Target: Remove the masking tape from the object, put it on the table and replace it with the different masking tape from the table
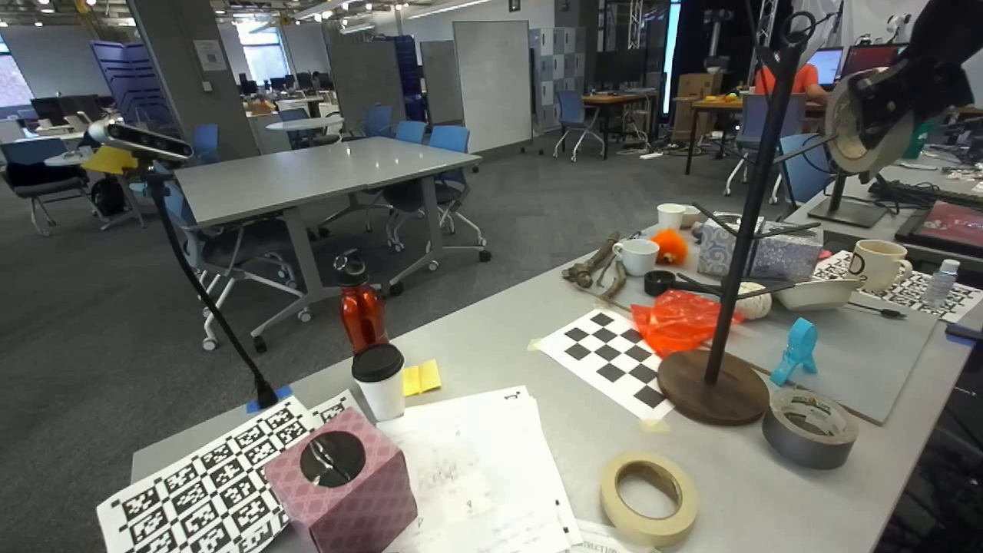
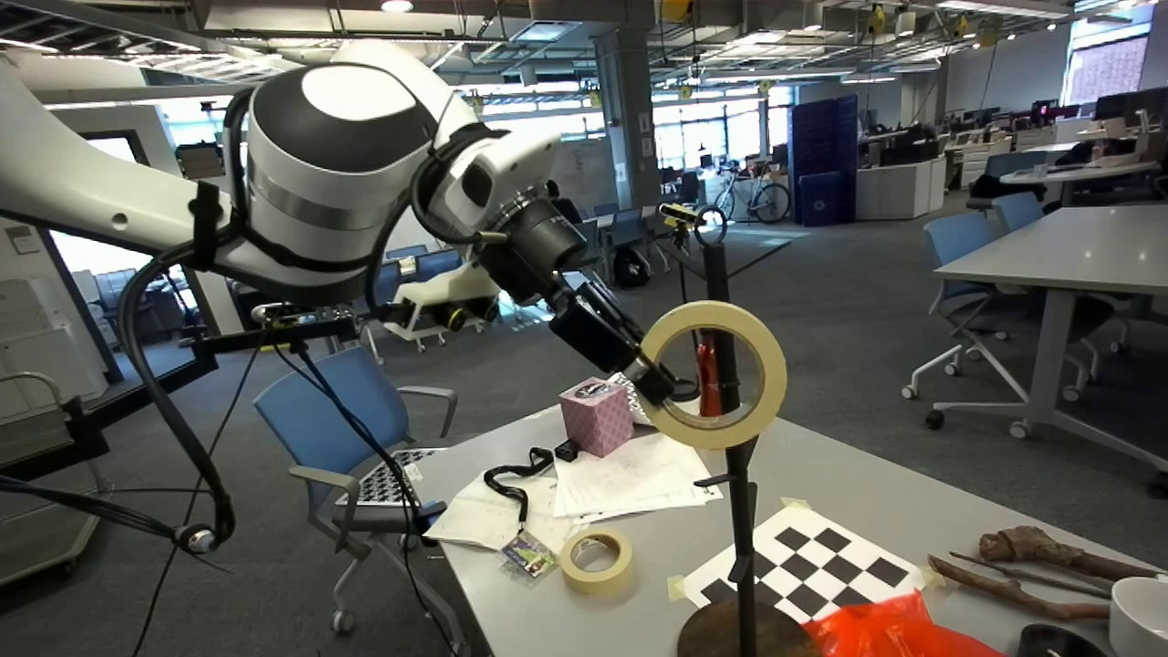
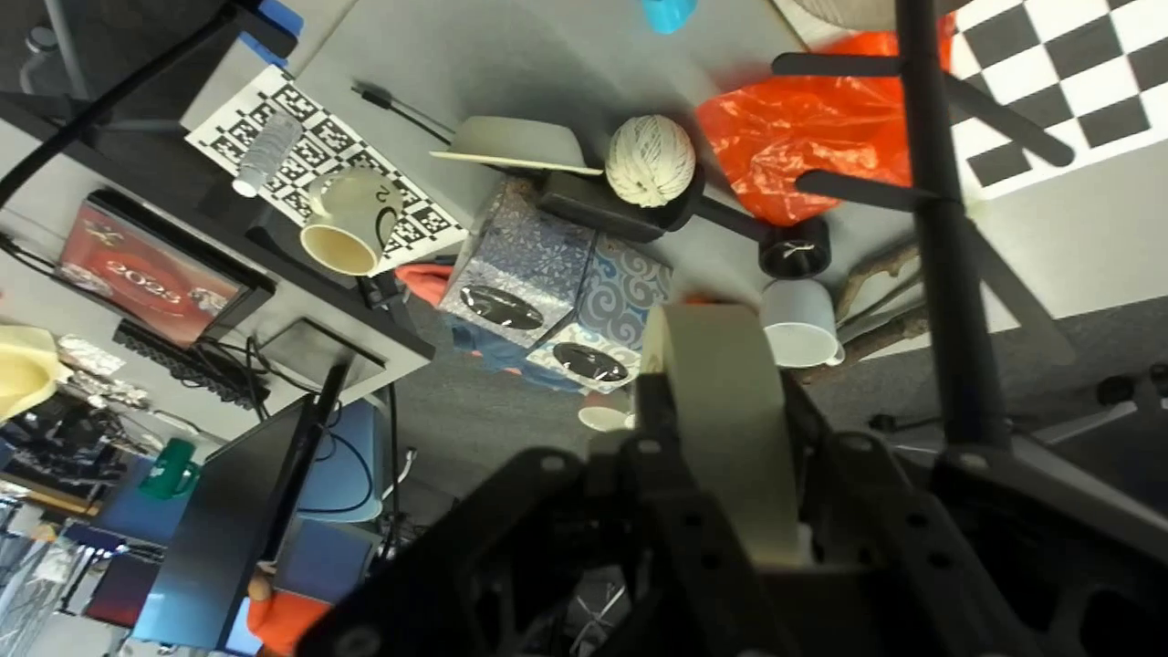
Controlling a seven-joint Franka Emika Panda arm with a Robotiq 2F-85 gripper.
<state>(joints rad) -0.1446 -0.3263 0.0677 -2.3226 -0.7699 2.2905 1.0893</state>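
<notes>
One held masking tape [image 2: 774, 379], raised above your bench [image 1: 476, 349], your claw [image 2: 669, 385] clamped across its two flat sides. One loose masking tape [image 2: 602, 582], flat, near the bench's left edge in an exterior view. One dark stand [image 1: 740, 265], upright, with pegs and a round base, set in from the bench's right edge in an exterior view; you cannot tell whether a peg enters the raised ring. One grey tape roll [image 1: 810, 452], just beside the stand's base, toward the right edge. One blue clip [image 1: 800, 342], upright, beyond the roll. One red plastic bag [image 1: 676, 322], crumpled, behind the base. One pink tissue box [image 1: 353, 499], toward the bench's left corner.
</notes>
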